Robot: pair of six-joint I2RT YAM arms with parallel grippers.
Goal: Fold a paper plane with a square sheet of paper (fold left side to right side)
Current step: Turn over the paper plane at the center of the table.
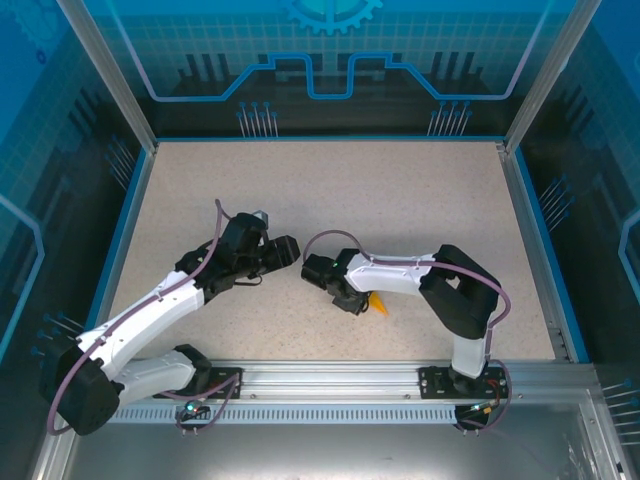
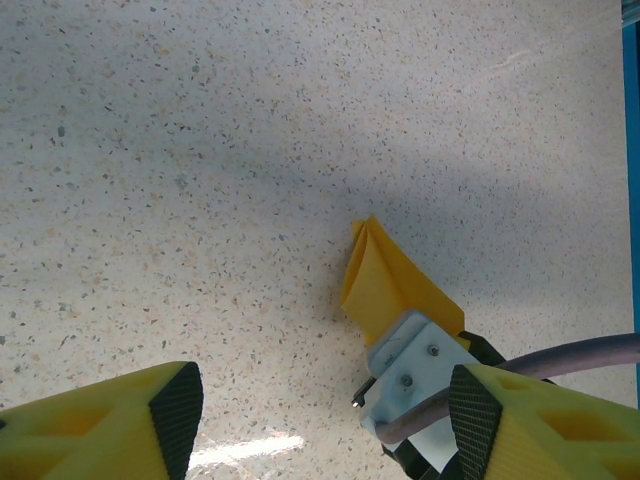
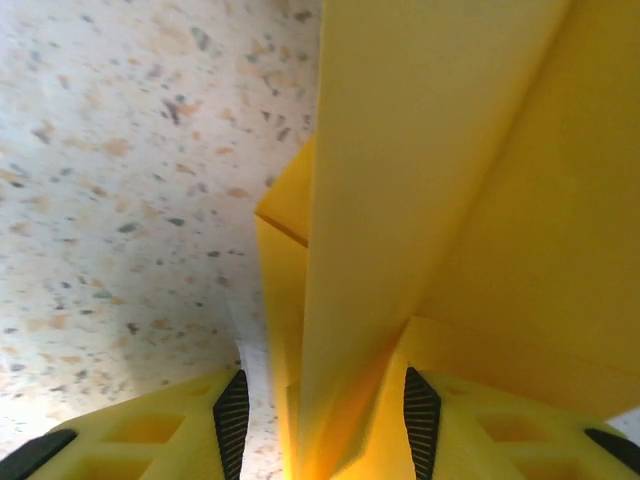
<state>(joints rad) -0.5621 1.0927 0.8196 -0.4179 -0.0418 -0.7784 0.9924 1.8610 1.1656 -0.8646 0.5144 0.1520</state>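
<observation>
One folded piece of paper is in play: the paper plane [image 1: 381, 303], thin, smooth and orange-yellow, creased into a narrow pointed shape. It sits on the bench [image 1: 400, 200] at the near middle, under the tip of the right arm. In the left wrist view the paper plane [image 2: 385, 280] shows two layers meeting at a sharp upper corner, with its lower end running under a pale grey plate [image 2: 412, 362] that carries two screw heads.

There are two grippers, each with two yellow fingers faced with ribbed black pads. The right gripper [image 1: 350, 298] has the paper between its fingers. Seen from its wrist, the right gripper [image 3: 325, 420] stands with its jaws apart. The folded layers rise on edge between the pads, against the right-hand pad [image 3: 421, 415], while a sliver of bench shows between the paper and the left-hand pad [image 3: 232, 420], so the paper is not pinched. The left gripper [image 1: 290, 250] lies just beside the right one, off the paper. In its own view the left gripper [image 2: 325, 400] is spread wide with bench and part of the right gripper in view between the fingers.

The bench is a flat, pale, stone-like surface flecked with brown and grey. One ribbed aluminium rail [image 1: 330, 378] holds both arm bases, and two grey-purple cables loop along the arms.
</observation>
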